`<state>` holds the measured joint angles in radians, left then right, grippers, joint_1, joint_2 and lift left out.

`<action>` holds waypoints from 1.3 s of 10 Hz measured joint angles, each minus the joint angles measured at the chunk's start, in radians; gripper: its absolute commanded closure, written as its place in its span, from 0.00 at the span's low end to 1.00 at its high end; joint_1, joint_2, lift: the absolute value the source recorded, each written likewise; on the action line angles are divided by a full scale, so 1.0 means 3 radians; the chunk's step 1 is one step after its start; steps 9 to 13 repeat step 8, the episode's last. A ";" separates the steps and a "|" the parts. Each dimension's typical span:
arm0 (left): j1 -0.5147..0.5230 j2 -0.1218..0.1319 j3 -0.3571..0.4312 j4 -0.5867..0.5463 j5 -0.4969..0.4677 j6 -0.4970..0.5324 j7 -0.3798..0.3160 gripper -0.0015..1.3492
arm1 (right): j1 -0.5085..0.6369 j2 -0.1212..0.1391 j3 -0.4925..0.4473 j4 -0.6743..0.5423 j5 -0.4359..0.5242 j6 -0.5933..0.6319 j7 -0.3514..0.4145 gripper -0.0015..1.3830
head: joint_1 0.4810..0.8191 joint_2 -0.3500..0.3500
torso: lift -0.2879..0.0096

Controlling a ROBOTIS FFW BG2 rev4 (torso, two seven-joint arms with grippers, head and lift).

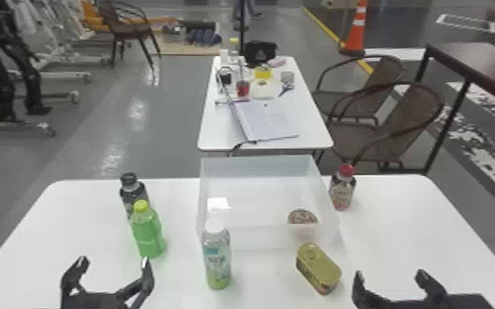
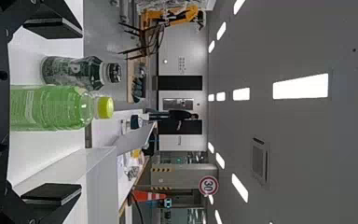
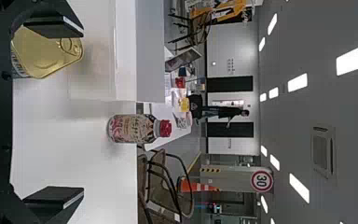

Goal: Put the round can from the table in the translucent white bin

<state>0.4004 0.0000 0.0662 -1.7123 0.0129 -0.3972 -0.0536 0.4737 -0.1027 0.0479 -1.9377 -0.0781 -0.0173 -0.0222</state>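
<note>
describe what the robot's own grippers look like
The left gripper and the right gripper are both black, each with two fingers that look jointed and angular in the head view. In the wrist views, the finger ends are flat black blocks with a thin paler edge. The left one's black body has small round holes.

Across the lower part of the frame stretches a white worktop (image 1: 74, 213), with the translucent white bin (image 1: 259, 164) at its centre and the round can (image 1: 302, 215) inside, in the bin's lower right corner. A dark-capped bottle (image 1: 132, 193) and a green bottle (image 1: 148, 234) stand left of it; a white-capped bottle (image 1: 217, 259) and a gold tin (image 1: 318, 269) are below, a red-capped bottle (image 1: 342, 191) to the right. The left claw (image 1: 114, 263) is open at lower left, the right claw (image 1: 390, 277) open at lower right. An orange cone (image 1: 355, 31) stands at upper right.
</note>
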 measured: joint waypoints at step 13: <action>0.0006 0.0000 -0.0001 -0.0029 -0.0028 0.0039 0.0007 0.10 | -0.0032 -0.0032 0.0029 -0.0038 0.0189 0.0152 0.0051 0.08 | 0.20 0.50 | 0.63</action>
